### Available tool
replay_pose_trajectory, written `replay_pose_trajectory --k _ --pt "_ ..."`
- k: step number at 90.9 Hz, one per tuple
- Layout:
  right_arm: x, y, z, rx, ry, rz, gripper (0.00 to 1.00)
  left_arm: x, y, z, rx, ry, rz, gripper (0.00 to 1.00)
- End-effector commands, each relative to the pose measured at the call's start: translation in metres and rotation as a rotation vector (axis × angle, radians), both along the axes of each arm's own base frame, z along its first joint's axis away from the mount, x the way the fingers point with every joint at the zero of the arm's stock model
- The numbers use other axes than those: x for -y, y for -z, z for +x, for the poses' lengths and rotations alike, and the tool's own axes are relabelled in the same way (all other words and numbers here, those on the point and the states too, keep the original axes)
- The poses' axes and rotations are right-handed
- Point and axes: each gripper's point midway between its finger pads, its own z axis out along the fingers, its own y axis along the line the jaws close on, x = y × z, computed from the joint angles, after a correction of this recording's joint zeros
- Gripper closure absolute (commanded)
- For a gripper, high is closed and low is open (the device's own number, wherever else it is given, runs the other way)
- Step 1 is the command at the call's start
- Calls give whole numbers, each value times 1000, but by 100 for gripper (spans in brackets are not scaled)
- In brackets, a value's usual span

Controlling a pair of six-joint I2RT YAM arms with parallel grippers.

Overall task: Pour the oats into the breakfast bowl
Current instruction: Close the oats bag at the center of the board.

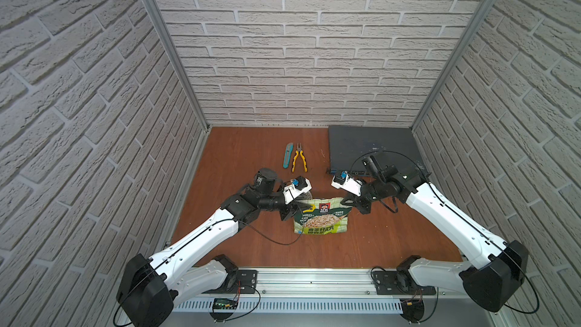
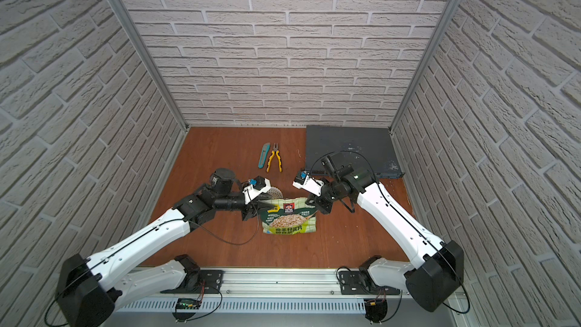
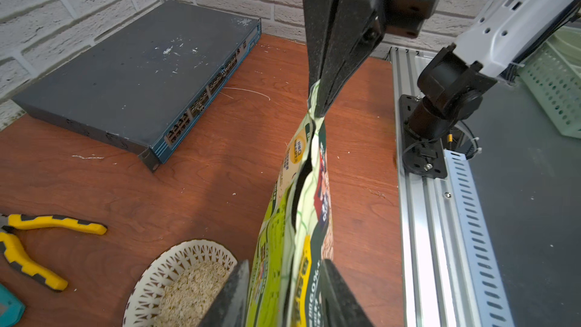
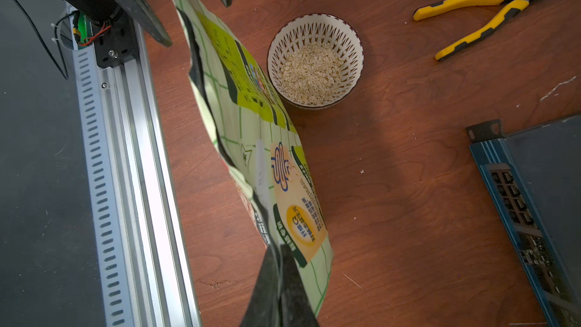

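Observation:
The green oats pouch (image 1: 322, 220) (image 2: 290, 218) stands upright between my two grippers, just in front of the breakfast bowl. The white lattice bowl (image 4: 314, 29) holds pale oats (image 4: 309, 73); in both top views my left wrist hides most of it (image 2: 276, 193). My right gripper (image 4: 276, 248) (image 1: 347, 202) is shut on one top corner of the pouch (image 4: 251, 121). My left gripper (image 3: 284, 265) (image 1: 298, 210) is open. Its fingers (image 3: 232, 294) stand apart on either side of the pouch's other top corner (image 3: 301, 215), beside the bowl (image 3: 163, 265).
Yellow pliers (image 1: 299, 157) and a teal utility knife (image 1: 288, 155) lie behind the bowl. A dark network switch (image 1: 374, 149) fills the back right corner. The aluminium rail (image 1: 314, 278) with both arm bases runs along the table's front edge. Brick-patterned walls close three sides.

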Motion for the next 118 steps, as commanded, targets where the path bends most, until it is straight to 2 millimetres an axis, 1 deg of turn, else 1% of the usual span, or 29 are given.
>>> replay_pose_trajectory --k 1,6,10,17,19,26,31,35,36,38,45,57,69,72,74,79,81,92,94,97,99,103,112,118 --pt "1 -11 4 68 0 -16 97 -4 3 4 17 -42 4 57" --pt "0 -13 5 83 -4 -15 96 -5 6 5 16 -50 10 57" --pt "-1 -14 5 92 -6 -17 96 -5 6 4 17 -50 11 62" --pt "-4 -16 5 102 -13 -12 93 -5 5 5 22 -49 7 81" --pt "-5 -16 4 102 -17 -9 93 -5 4 5 24 -48 5 85" --pt "-9 -18 3 105 -35 -2 90 -4 0 4 36 -42 -7 94" --pt "-13 -19 1 100 -49 7 82 -3 -3 4 44 -38 -16 100" --pt "-17 -21 -2 96 -64 15 79 -3 -6 3 56 -34 -27 100" --pt "-18 -21 -2 95 -68 18 76 -3 -7 3 58 -33 -29 100" --pt "-20 -22 -3 94 -74 23 74 -3 -9 3 64 -32 -35 100" --pt "-28 -23 -5 92 -102 35 69 -3 -14 3 86 -29 -56 100" --pt "-36 -19 -6 83 -132 26 68 -3 -21 2 126 -28 -85 100" --pt "-38 -10 -4 74 -140 -12 68 -4 -23 2 148 -30 -103 100" --pt "-38 -9 -4 77 -146 -23 70 -4 -24 2 152 -30 -105 100" --pt "-37 -8 -4 80 -149 -30 74 -4 -24 1 155 -30 -107 100" --pt "-36 -9 -5 84 -161 -45 91 -4 -23 2 161 -33 -110 100" --pt "-36 -9 -5 87 -163 -48 95 -5 -23 1 164 -34 -112 100" --pt "-36 -17 -7 111 -175 -40 97 -7 -21 3 173 -48 -117 100" --pt "-37 -18 -7 116 -176 -35 94 -7 -20 3 174 -50 -117 100" --pt "-38 -19 -7 123 -175 -26 85 -7 -21 3 178 -53 -120 100" --pt "-39 -19 -7 127 -174 -20 81 -8 -21 3 180 -53 -121 100" --pt "-43 -19 -8 130 -182 -7 76 -8 -21 3 180 -54 -122 100" --pt "-51 -18 -9 125 -198 13 73 -8 -22 3 180 -53 -126 100" --pt "-58 -17 -9 123 -209 21 73 -8 -22 3 181 -53 -126 100"
